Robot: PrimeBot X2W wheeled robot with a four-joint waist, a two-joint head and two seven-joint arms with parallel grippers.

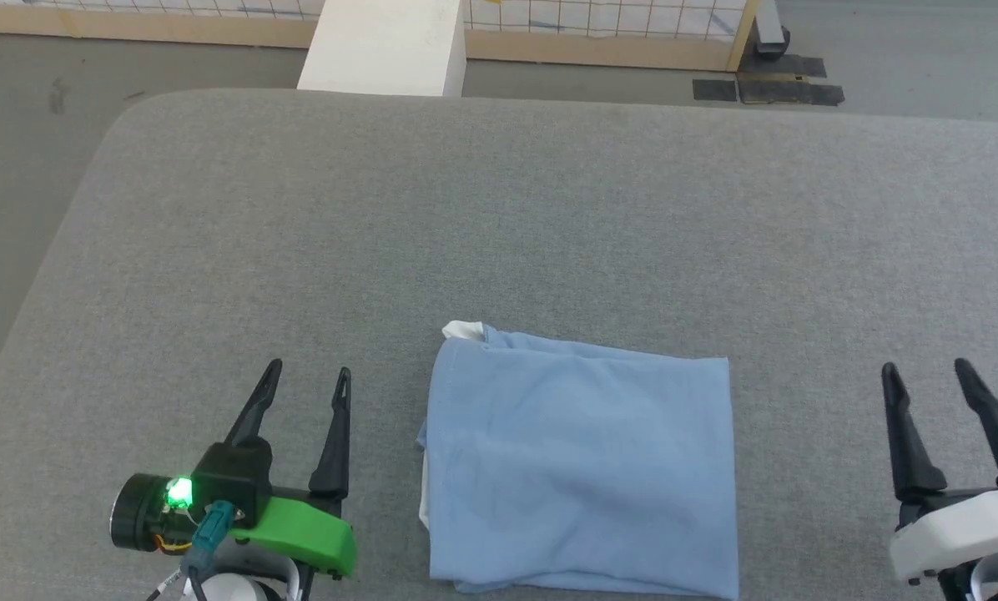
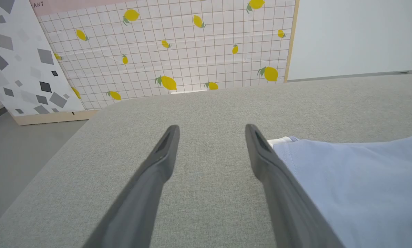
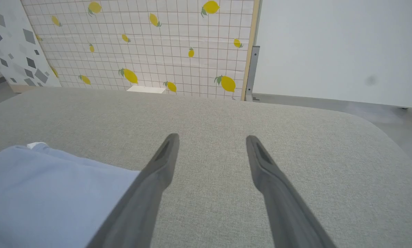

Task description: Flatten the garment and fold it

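Grey table (image 1: 549, 209) bears the garment (image 1: 582, 467) between left tool (image 1: 309, 367) and right tool (image 1: 924, 366).

Grey fabric-covered table (image 1: 499, 209), rounded corners, carries the light blue garment (image 1: 582, 467) folded into a flat rectangle, white collar (image 1: 464, 330) peeking at its far-left corner.

overhead head, low wrists, shared garment (image 1: 578, 467)

The garment (image 1: 581, 467) is laid on the table (image 1: 499, 209), between the left gripper (image 1: 310, 368) and the right gripper (image 1: 924, 366). A block (image 1: 386, 46) is seen behind the table, perhaps touching it.
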